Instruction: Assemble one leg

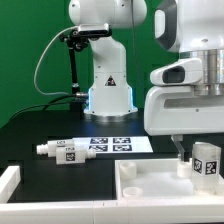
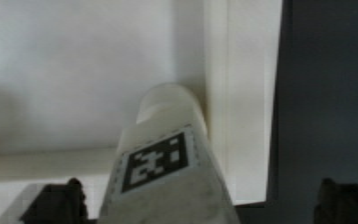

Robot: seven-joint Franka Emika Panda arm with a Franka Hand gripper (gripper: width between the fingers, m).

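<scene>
A leg [image 1: 208,162], a stubby white post with a square tag, stands upright in the corner of the large white tray-shaped part [image 1: 150,187] at the exterior view's lower right. My gripper [image 1: 200,158] is down around it. In the wrist view the leg [image 2: 163,160] runs away from the camera to the tray's floor. The gripper [image 2: 199,205] has one dark fingertip [image 2: 55,202] close beside the leg. The other fingertip [image 2: 345,203] stands apart from it with a clear gap, so the jaws are open. A second leg [image 1: 62,150] lies on its side on the black table.
The marker board [image 1: 112,143] lies flat behind the lying leg and the tray. The arm's base [image 1: 108,85] stands behind it, with a black stand [image 1: 72,60] beside it. A white part's edge [image 1: 8,185] shows at the lower left. The tray's raised rim [image 2: 243,100] borders dark table.
</scene>
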